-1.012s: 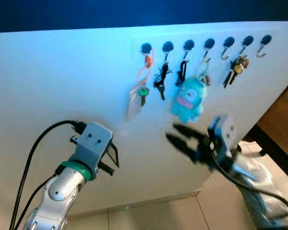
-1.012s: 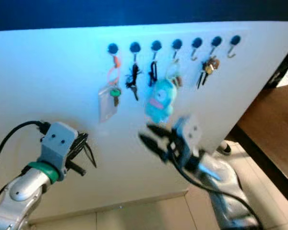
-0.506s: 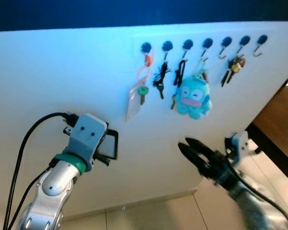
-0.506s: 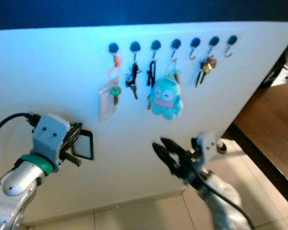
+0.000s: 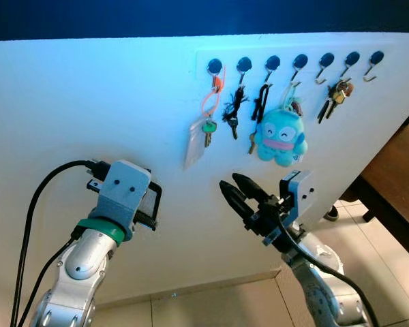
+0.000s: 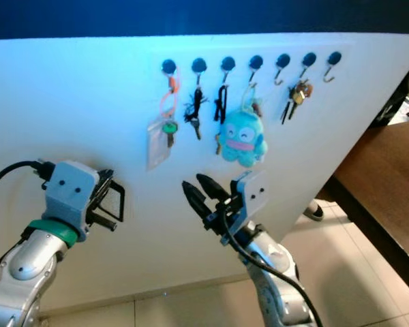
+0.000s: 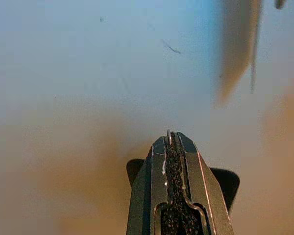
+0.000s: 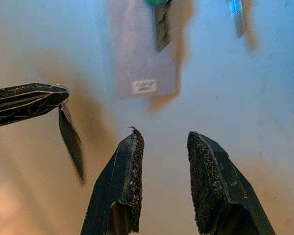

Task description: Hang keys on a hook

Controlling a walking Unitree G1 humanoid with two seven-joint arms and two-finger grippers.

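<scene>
White wall (image 5: 88, 102), right gripper (image 5: 234, 193) parted, empty.

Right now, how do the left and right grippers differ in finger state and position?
The left gripper has its fingers pressed together, as its wrist view shows; the right gripper has its fingers apart with nothing between them. The left gripper sits to the left of the hooks, below the card holder; the right gripper points up at the wall below the blue plush. Both are raised near the wall; the left one holds a black item, the right one nothing.
</scene>
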